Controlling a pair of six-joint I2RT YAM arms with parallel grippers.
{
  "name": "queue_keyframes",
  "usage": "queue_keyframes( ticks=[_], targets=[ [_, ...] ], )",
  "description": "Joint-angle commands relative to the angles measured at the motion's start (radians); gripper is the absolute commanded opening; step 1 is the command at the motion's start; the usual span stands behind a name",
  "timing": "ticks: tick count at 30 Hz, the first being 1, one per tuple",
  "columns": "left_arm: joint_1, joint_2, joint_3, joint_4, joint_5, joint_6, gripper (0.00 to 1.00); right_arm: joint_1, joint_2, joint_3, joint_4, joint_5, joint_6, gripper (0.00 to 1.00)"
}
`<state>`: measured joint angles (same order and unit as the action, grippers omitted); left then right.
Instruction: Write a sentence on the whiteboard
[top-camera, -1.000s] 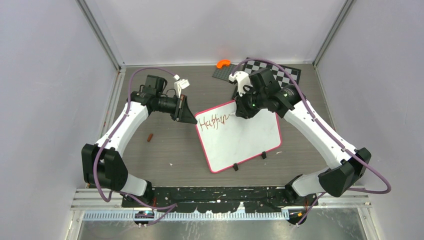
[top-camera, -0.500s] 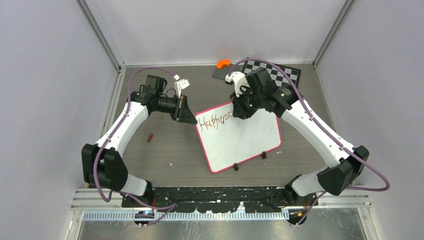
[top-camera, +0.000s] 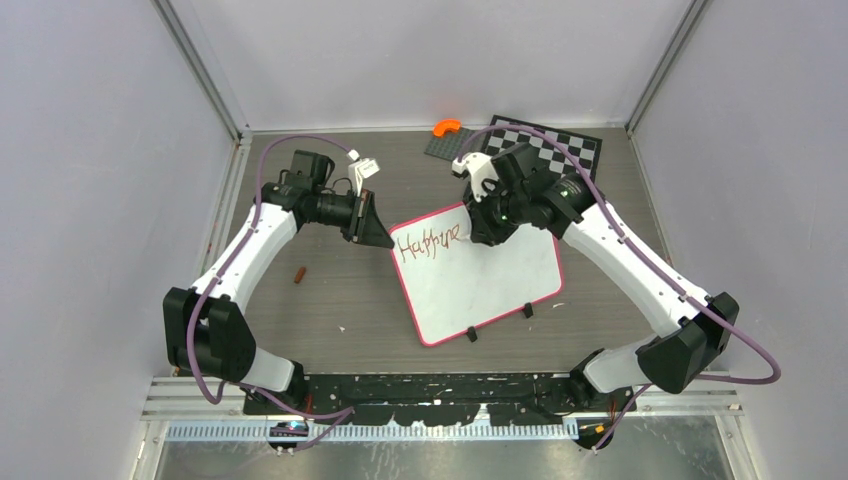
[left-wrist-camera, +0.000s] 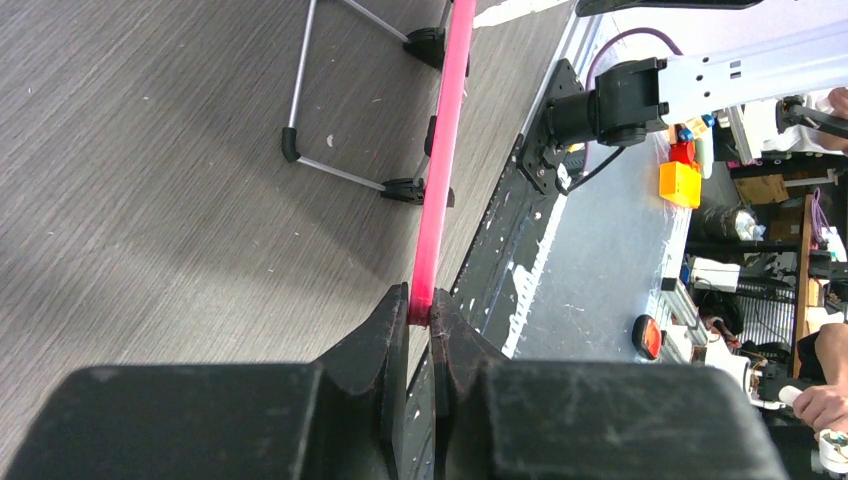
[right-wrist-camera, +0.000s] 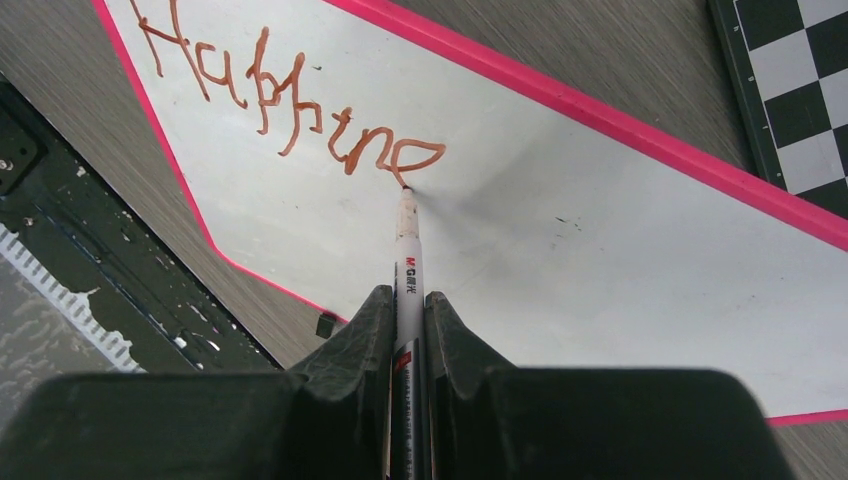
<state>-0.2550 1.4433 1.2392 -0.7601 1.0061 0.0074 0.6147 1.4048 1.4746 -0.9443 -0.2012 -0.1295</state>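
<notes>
Since the earlier frame, the sentence (right-wrist-camera: 290, 110) has grown by a few letters and now reads roughly "Happine", and the right gripper (right-wrist-camera: 405, 300) has shifted a little toward 6 o'clock. The left arm has not changed place.

The whiteboard (top-camera: 490, 285) stands tilted at the centre of the table (top-camera: 330, 300), on its black clip feet. In the top view its long axis runs from about 8 o'clock toward 2 o'clock, and the writing follows that slant along the upper edge. The chessboard (top-camera: 560, 145) and an orange piece (top-camera: 446, 127) sit beyond it at 12 to 1 o'clock, apart from the board.

The left gripper (left-wrist-camera: 420, 305) is at the board's 10 o'clock corner, its fingers pinched narrowly on the pink frame (left-wrist-camera: 440, 170). This hold probably steadies the board so that it does not slide under the strokes.

The right gripper's fingers are closed tight on the barrel of the marker (right-wrist-camera: 406, 250). In the right wrist view the marker's long axis runs from 6 o'clock to 12 o'clock. Its tip points to 12 o'clock and touches the board at the foot of the last loop. The low grip leaves the nib and the fresh letters in view.

Most of the sentence is judged yet to be written. The white area toward 3 and 5 o'clock is blank.
</notes>
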Motion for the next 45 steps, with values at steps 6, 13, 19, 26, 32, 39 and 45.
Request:
queue_keyframes(
  ticks=[6,13,19,26,32,39,45],
  targets=[
    [-0.006,-0.019,0.016,-0.01,0.057,-0.011,0.0,-0.017,-0.043,0.073,-0.037,0.028,-0.017,0.0],
    [-0.006,-0.015,0.019,-0.009,0.062,-0.011,0.0,-0.027,-0.048,0.082,-0.008,0.054,-0.009,0.0],
    [-0.006,-0.023,0.015,-0.007,0.059,-0.011,0.0,-0.033,-0.025,0.089,0.04,0.081,-0.003,0.0],
    [-0.006,-0.029,0.01,-0.007,0.054,-0.011,0.0,-0.034,0.001,0.098,0.053,0.029,0.014,0.0],
    [-0.006,-0.026,0.009,-0.007,0.054,-0.011,0.0,-0.032,-0.005,0.055,0.044,-0.001,0.019,0.0],
    [-0.006,-0.021,0.013,-0.007,0.055,-0.011,0.0,-0.033,-0.051,0.003,0.022,0.038,-0.021,0.0],
    [-0.006,-0.016,0.015,-0.007,0.057,-0.011,0.0,-0.057,-0.072,0.004,0.003,0.07,-0.037,0.0]
  ],
)
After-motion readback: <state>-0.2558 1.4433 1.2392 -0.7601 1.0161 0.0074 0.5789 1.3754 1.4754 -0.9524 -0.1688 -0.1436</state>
